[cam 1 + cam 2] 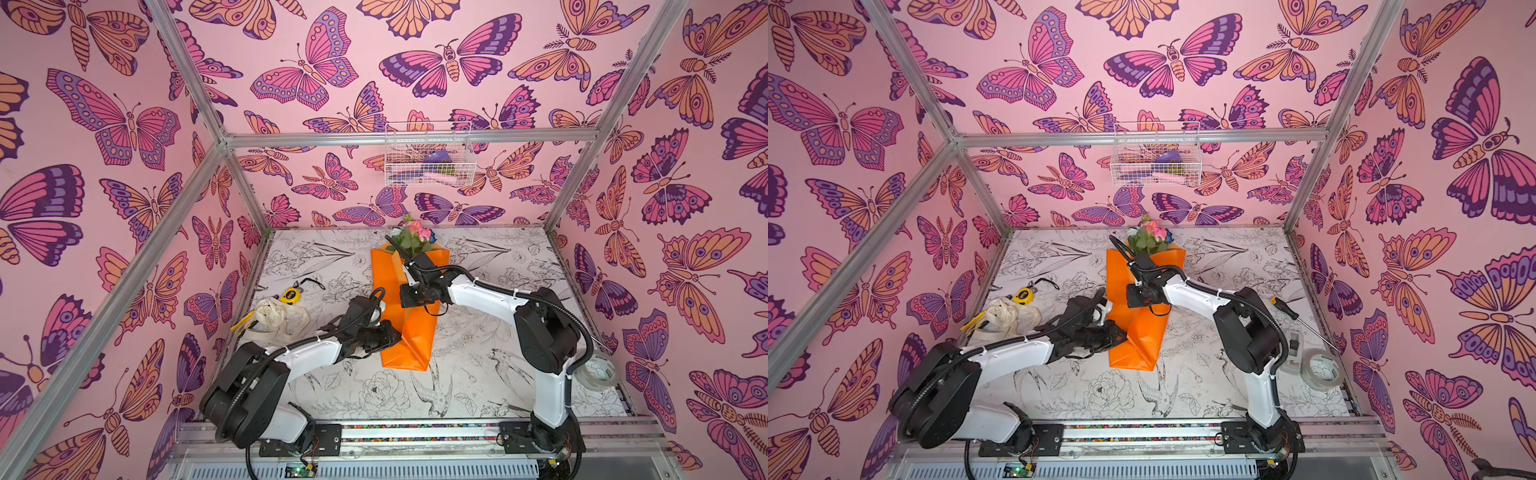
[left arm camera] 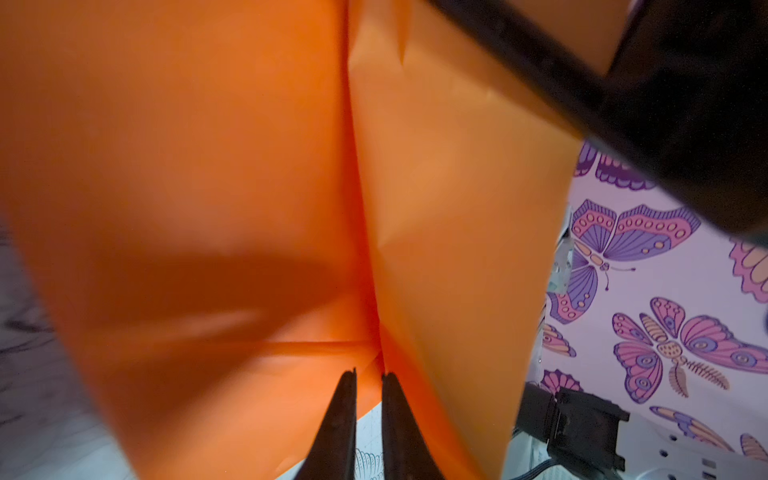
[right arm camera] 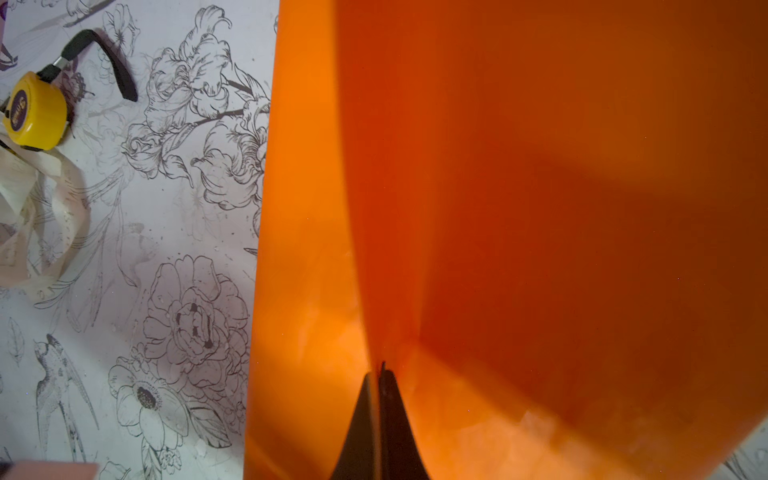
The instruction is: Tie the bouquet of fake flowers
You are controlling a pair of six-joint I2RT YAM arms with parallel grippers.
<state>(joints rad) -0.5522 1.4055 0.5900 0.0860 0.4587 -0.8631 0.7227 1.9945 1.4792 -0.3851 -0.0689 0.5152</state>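
Right wrist view: right claw (image 3: 380, 370) clamps the bouquet (image 1: 411, 345), mid-surface (image 1: 478, 374), blooms toward far edge; left claw (image 2: 369, 374) slightly parted at its fold. Likely light, crushable: hold near the narrow stem end

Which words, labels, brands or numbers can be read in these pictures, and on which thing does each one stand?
No text can be read with certainty.
Tape measure: its purple label carries pale print, too blurred to read.
Ribbon: too small to show any print.
Orange wrapping paper: plain, no text.
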